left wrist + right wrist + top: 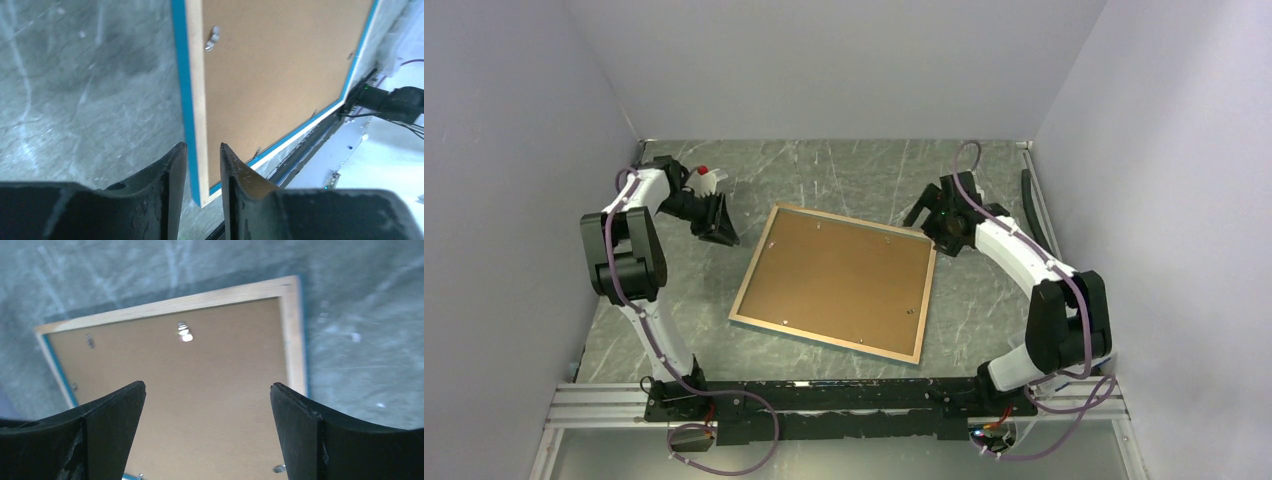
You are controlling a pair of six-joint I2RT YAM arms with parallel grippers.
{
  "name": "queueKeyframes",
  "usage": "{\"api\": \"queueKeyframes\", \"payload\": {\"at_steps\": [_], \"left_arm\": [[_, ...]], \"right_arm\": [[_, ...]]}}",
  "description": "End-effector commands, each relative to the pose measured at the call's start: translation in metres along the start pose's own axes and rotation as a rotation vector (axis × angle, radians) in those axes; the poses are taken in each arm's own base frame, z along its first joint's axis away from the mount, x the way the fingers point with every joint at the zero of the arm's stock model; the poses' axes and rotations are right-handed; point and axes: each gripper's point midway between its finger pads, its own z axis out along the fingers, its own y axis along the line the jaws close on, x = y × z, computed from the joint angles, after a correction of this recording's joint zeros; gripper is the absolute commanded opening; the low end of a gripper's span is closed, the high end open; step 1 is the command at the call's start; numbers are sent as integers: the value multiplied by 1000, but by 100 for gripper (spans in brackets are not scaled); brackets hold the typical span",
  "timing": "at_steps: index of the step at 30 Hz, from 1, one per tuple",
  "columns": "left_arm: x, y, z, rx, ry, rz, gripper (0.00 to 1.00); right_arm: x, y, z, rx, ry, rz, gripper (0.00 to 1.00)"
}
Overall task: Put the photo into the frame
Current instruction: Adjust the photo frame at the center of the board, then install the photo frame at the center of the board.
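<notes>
**The frame (824,339) lay face down, and the photo was out of sight**

The frame was flat in the middle of the grey worktop (844,170), turned a bit to one side. Its blue front faced down. Its pale wood back rim faced up, with the brown backing board (839,280) sitting inside it. Little metal clips (184,332) sat near the board's edge, most likely to hold the board in. The frame was probably laid this way so the arms could get at the back.

The photo did not show in any view. It might have been under the board or somewhere else. We could not tell.

The left pincer (202,146) was at the upper left of the top view, near the frame's top left corner but apart from it. Its two fingers were only a little way apart and held nothing. In its own camera, the frame's corner showed through that small gap at the bottom middle. It looked lined up with the thin rim, maybe so it could pinch that edge.

The right pincer (207,387) was at the upper right of the top view, just beside the frame's top right corner. Its fingers were spread wide with nothing in them. Its own camera looked down on the board, which filled the middle of that view. It seemed ready to press or steady that side.
</notes>
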Motion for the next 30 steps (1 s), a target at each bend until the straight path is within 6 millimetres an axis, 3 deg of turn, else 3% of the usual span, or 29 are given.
{"api": "queueKeyframes", "payload": {"at_steps": [1, 4, 7, 13, 18, 23, 30], "left_arm": [[-14, -40, 8, 151, -22, -5, 40], [-13, -35, 25, 169, -4, -18, 41], [-10, -26, 37, 172, 18, -44, 34], [-3, -16, 49, 161, 30, -59, 16], [2, -8, 56, 151, 40, -66, 11], [8, 2, 64, 126, 53, -68, 11], [5, 3, 60, 100, 32, -38, 25]], "right_arm": [[0, 81, -13, -220, -31, -43, 100], [34, 137, -3, -326, 63, -116, 99], [64, 184, 8, -427, 146, -150, 94], [110, 252, 26, -549, 256, -174, 84], [139, 281, 42, -593, 322, -159, 82], [161, 294, 58, -614, 373, -132, 81], [180, 305, 68, -623, 399, -138, 81]]}}
